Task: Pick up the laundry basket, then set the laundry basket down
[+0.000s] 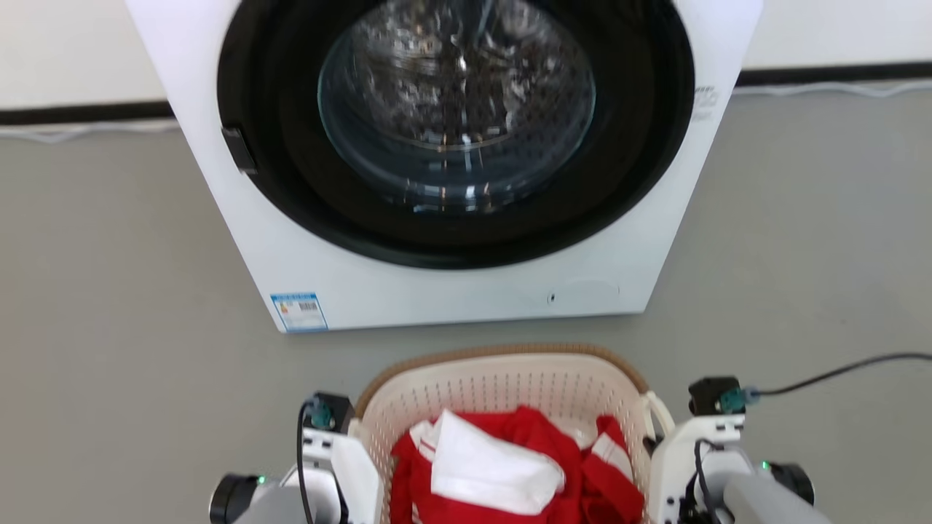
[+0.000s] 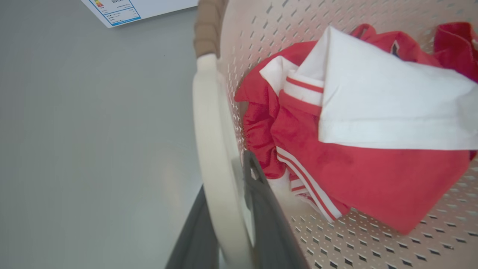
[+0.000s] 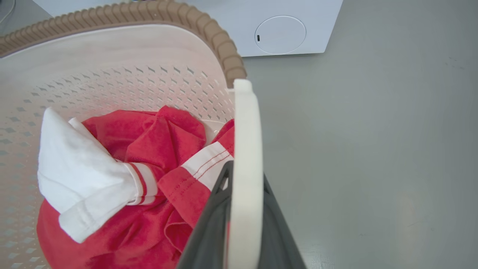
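The cream-white perforated laundry basket [image 1: 502, 386], with a tan woven-look rim [image 1: 502, 351], is at the bottom centre of the head view, just in front of the washing machine. Red and white clothes [image 1: 510, 458] lie in it. In the left wrist view my left gripper [image 2: 226, 179] is shut on the basket's white loop handle [image 2: 209, 130], one dark finger on each side. In the right wrist view my right gripper [image 3: 244, 175] is shut the same way on the other handle [image 3: 244, 123]. Whether the basket rests on the floor or hangs above it, I cannot tell.
A big white washing machine [image 1: 451, 291] with a round dark glass door [image 1: 455, 102] stands straight ahead, close to the basket's far rim. A black cable [image 1: 837, 371] runs over the grey floor [image 1: 109, 327] at the right. A wall with a dark skirting is behind.
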